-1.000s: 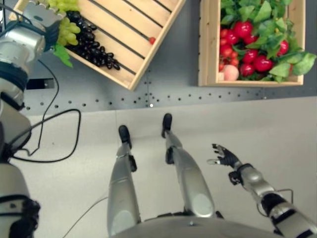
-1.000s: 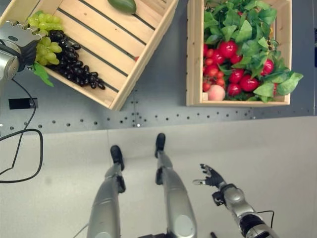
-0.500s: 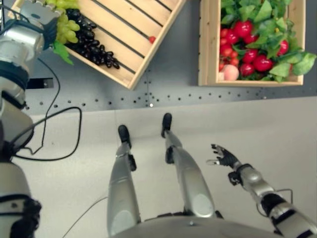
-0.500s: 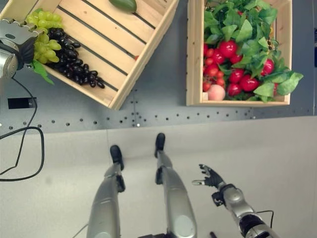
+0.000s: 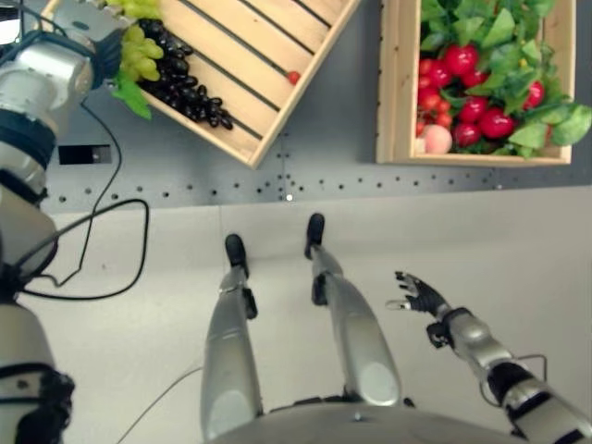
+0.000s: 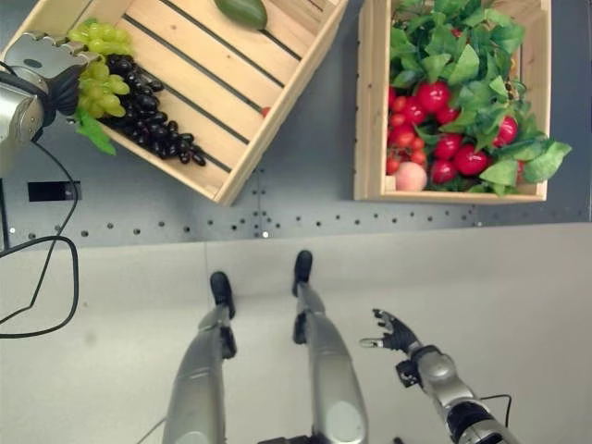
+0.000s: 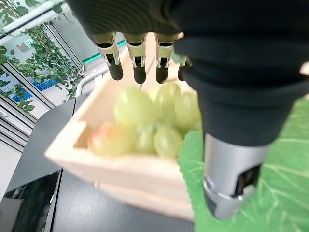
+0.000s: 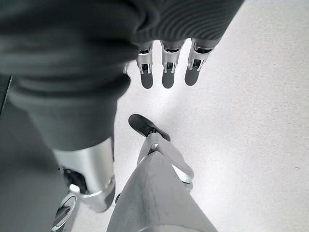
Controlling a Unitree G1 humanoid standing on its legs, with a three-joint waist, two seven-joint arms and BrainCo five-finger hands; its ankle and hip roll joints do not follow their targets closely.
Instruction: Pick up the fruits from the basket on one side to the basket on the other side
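A tilted wooden crate (image 5: pixel 268 120) at the upper left holds a bunch of green grapes (image 5: pixel 139 51) with a green leaf (image 5: pixel 129 92), black grapes (image 5: pixel 185 88), a small red fruit (image 5: pixel 293 78) and a dark green fruit (image 6: pixel 240 11). My left hand (image 5: pixel 88 20) hovers at the crate's left corner, open, with its fingers (image 7: pixel 137 63) just above the green grapes (image 7: pixel 145 121). The right crate (image 5: pixel 393 83) is full of red fruits (image 5: pixel 462 92), a peach (image 5: pixel 437 139) and leaves. My right hand (image 5: pixel 421 296) hangs low over the floor, open and holding nothing.
Both crates rest on a dark grey perforated platform (image 5: pixel 324 176), with a gap between them. A small black box (image 5: pixel 79 154) lies on it below the left crate. Pale floor (image 5: pixel 518 240) lies in front.
The whole picture has shifted slightly down and right, so the camera moved. The left hand stays over the green grapes; the right hand has barely moved.
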